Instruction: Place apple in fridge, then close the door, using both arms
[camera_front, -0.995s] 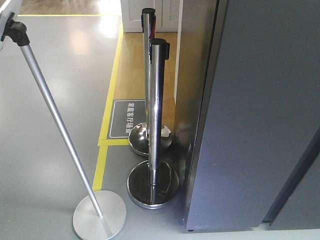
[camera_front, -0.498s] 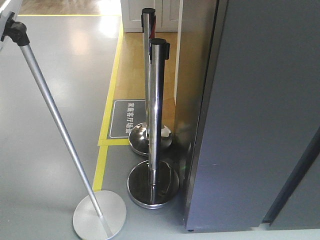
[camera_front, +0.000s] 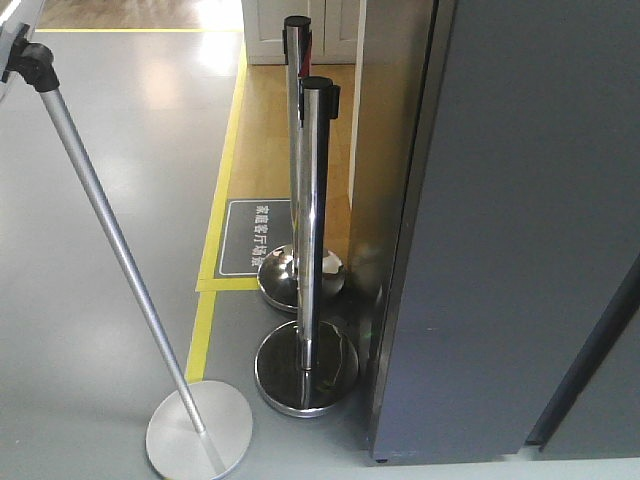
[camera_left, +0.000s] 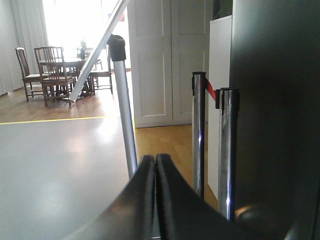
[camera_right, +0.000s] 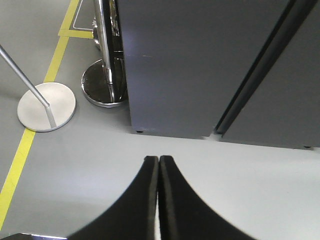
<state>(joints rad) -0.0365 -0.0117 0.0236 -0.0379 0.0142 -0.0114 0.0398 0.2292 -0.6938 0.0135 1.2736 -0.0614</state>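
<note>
The fridge (camera_front: 520, 230) fills the right side of the front view as a tall, flat, dark grey-blue slab standing on the grey floor (camera_front: 90, 330), its surface matte and unmarked. A dark vertical seam runs slantwise down its right part, with the door (camera_front: 610, 400) lying flush beyond it, so the white interior is out of sight. In the right wrist view the same seam shows as a black line between two grey panels, small feet just visible under the lower edge. The apple appears in none of the views.

The left gripper (camera_left: 155, 165) points out over the floor past the fridge's side, its two black fingers pressed together along their whole length with nothing between them. The right gripper (camera_right: 158, 165) hangs above the bare floor in front of the fridge, its fingers likewise pressed flat together and empty.

Just beside the fridge's left edge stand two chrome stanchion posts (camera_front: 308, 240) on round mirror-like bases (a red strap shows at the farther one's top). A tilted silver pole (camera_front: 120, 250) on a flat disc base stands nearer the camera, left of a yellow floor line (camera_front: 203, 320).
</note>
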